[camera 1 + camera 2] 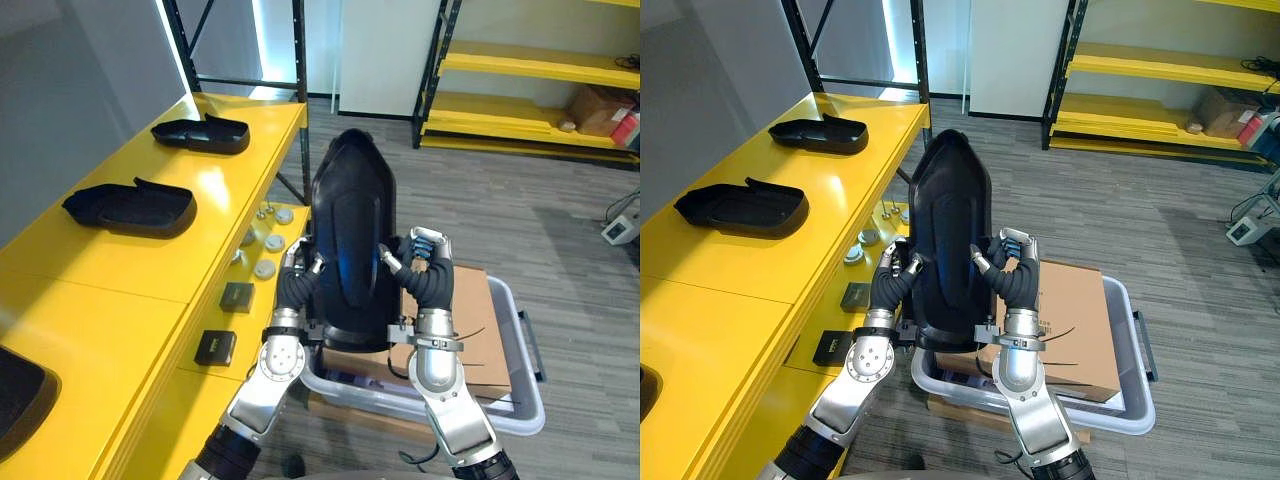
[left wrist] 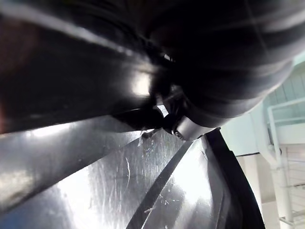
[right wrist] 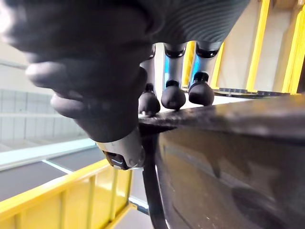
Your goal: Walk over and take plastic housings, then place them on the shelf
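Bin (image 1: pixel 512 408): cardboard (image 1: pixel 478 318) inside | housing (image 1: pixel 350 245) gripped upright by left hand (image 1: pixel 297 282), right hand (image 1: pixel 428 272)

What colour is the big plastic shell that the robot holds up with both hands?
Shiny black. The large plastic housing shows best in the left eye view.

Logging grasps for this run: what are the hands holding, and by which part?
Both hold the black plastic housing, upright: left hand on its left edge, right hand on its right edge.

yellow shelf (image 1: pixel 225 185) | near housing (image 1: pixel 130 207), far housing (image 1: pixel 200 133) on top
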Motion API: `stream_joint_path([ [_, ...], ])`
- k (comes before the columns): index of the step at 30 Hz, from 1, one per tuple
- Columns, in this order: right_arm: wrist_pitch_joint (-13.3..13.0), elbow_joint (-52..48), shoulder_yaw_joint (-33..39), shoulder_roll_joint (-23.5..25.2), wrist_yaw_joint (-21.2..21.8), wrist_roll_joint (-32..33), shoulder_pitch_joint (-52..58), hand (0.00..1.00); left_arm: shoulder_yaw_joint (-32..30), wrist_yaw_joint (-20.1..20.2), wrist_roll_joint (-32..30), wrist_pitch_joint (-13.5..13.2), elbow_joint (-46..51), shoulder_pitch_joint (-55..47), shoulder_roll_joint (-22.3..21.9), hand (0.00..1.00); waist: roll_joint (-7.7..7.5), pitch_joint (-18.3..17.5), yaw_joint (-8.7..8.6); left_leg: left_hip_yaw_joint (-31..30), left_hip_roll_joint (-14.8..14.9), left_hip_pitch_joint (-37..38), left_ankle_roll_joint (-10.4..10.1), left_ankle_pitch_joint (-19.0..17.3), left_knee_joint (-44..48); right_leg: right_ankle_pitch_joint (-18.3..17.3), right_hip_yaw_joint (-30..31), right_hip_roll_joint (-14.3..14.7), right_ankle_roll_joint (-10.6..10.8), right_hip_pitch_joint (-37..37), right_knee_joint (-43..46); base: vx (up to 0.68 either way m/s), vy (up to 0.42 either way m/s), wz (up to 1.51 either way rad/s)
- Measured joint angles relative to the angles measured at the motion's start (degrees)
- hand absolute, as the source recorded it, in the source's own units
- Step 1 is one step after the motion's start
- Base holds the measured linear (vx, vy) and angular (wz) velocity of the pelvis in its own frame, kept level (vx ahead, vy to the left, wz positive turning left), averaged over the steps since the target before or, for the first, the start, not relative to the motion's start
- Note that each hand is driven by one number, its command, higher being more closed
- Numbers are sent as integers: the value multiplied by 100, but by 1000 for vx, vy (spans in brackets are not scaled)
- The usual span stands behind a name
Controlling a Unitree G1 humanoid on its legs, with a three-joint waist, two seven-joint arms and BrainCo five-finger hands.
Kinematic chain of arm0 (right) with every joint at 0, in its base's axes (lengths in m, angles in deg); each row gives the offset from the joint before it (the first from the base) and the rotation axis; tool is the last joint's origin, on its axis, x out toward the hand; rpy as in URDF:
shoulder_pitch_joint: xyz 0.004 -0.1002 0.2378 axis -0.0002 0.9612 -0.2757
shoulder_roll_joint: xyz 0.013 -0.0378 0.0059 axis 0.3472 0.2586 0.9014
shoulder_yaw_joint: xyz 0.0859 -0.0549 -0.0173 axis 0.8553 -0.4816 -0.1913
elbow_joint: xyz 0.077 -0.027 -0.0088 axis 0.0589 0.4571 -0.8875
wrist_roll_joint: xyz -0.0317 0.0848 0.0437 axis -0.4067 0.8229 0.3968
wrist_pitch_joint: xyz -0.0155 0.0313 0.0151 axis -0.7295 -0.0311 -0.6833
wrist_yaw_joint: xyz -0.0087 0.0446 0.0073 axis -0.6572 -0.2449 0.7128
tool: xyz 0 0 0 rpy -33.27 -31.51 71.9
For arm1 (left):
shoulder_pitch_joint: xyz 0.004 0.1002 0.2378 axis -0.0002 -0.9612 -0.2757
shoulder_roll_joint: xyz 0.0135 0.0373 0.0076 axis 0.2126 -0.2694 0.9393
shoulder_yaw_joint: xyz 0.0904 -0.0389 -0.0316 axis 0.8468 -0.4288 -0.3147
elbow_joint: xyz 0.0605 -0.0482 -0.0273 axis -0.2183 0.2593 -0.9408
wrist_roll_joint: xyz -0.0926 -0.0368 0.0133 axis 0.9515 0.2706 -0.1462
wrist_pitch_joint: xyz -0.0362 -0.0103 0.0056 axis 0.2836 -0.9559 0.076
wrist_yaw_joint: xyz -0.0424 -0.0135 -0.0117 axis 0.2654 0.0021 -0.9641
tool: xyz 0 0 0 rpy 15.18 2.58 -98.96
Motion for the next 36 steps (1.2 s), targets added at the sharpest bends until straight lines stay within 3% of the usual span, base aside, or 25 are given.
stream_joint_path([
  [12, -392, -784, 1481, -37, 96, 504, -234, 0, -556, 103, -221, 17, -256, -138, -226, 100, -1, -8, -12, 47, 3, 49, 0, 1, -57, 0, 39, 7, 0, 15, -29, -1, 0, -2],
  [19, -343, -579, 3461, -38, -55, 638, 387, 0, -1112, 103, -231, 18, -167, -653, -369, 100, 0, -8, -29, 43, 1, 47, 0, 1, -129, 0, 28, 7, 1, 13, -79, 0, 0, 0],
  [22, -268, 25, 3978, -30, -84, 634, 875, 0, -1255, 102, -232, 18, 122, -945, -369, 100, 0, -8, -52, 43, 2, 38, 0, 0, -140, -3, 19, 6, 0, 10, -77, 0, 0, 0],
  [27, 167, 1617, 4258, 194, 41, 1044, 1659, 0, -1438, 105, -239, -7, 833, -1466, -445, 100, 25, -22, -49, 72, 50, 42, -3, -7, -136, -51, 9, 4, -13, -11, 0, 0, 0, 0],
  [36, 220, 4453, 4225, 537, 833, 2087, 1818, 0, -1604, 230, -226, -76, 1171, -1951, -661, 100, 65, -49, 28, 162, 118, 108, -35, -158, -10, -261, -23, 5, -53, -22, 325, -38, -15, 0],
])
